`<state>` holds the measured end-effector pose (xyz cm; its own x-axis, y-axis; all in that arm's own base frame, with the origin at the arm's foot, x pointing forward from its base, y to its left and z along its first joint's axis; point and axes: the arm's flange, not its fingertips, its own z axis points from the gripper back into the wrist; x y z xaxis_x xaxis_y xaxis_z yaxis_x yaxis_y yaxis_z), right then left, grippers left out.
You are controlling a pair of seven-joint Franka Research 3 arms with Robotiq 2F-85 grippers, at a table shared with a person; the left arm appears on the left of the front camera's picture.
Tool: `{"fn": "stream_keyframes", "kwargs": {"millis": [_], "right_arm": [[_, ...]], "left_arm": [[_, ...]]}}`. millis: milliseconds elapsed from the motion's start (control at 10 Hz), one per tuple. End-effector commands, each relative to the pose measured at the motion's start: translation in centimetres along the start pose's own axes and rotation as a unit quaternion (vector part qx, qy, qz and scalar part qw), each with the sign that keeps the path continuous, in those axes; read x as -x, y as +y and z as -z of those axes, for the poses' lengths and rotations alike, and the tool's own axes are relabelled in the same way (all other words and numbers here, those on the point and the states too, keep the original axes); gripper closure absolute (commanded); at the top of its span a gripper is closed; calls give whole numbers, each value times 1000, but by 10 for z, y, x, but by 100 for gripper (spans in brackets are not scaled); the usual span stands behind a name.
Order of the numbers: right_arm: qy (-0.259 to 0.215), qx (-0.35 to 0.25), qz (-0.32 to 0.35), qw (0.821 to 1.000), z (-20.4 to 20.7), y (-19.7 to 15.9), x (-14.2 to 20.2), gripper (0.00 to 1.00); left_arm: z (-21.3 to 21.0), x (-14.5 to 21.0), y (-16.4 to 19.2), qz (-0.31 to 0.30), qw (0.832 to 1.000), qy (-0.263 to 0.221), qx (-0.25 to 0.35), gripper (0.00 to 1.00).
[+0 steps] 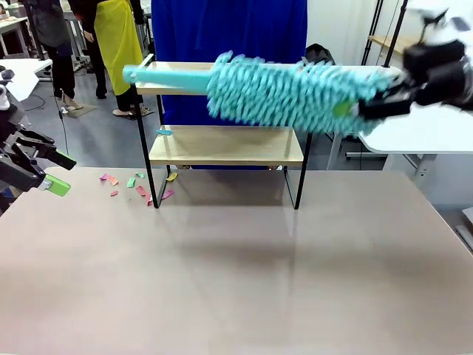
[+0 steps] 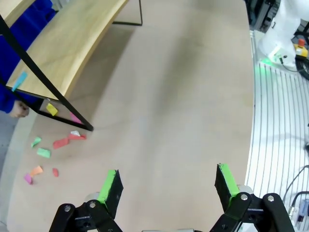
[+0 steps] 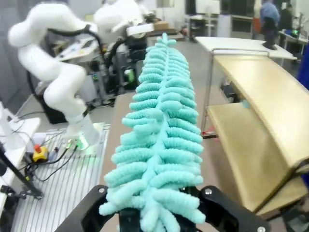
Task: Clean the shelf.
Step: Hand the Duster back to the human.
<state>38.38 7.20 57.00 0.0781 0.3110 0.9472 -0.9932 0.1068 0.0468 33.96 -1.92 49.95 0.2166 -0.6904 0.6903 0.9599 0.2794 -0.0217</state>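
The shelf [image 1: 225, 144] is seen standing at the far middle of the table [image 1: 236, 266], two wooden boards in a thin black frame. The right gripper [image 1: 369, 109] is clamped fully on a turquoise fluffy duster [image 1: 288, 95], which is held roughly level in front of the top board, its plain handle end [image 1: 159, 74] pointing toward the robot's left. From the front view it cannot be told whether the fronds touch the board or hang just before it. A small blue scrap [image 1: 163, 132] is noted at the left edge of the lower board; coloured paper scraps [image 1: 133, 185] lie on the table beside the left front leg. The left gripper [image 2: 166, 186] is held well above the table at the robot's left, jaws wide apart, nothing between them. Judgement: the sweep of the boards is in hand, with the lower board not yet clear. For a clean pass the duster is best kept flat along the board, brought between the two tiers without catching the frame uprights, and drawn toward the open left edge so the scrap is pushed off rather than trapped at the back. Light contact should be enough; the rack looks light and could be shoved by pressure.
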Motion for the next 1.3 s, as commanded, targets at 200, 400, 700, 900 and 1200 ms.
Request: {"fn": "stream_keyframes", "kwargs": {"millis": [200, 400, 700, 900, 1200], "right_arm": [[-58, 190, 67, 978, -83, -9, -17, 83], [-63, 332, 120, 934, -124, -8, 3, 83], [-63, 473, 175, 861, -166, 8, 44, 83], [-34, 534, 201, 821, -176, 13, 75, 83], [-4, 559, 230, 797, -172, 23, 132, 83]], "left_arm": [[1, -2, 2, 3, 1000, -12, 5, 0], [1, -2, 2, 3, 1000, -12, 5, 0], [1, -2, 2, 3, 1000, -12, 5, 0], [1, -2, 2, 3, 1000, -12, 5, 0], [1, -2, 2, 3, 1000, -12, 5, 0]]}}
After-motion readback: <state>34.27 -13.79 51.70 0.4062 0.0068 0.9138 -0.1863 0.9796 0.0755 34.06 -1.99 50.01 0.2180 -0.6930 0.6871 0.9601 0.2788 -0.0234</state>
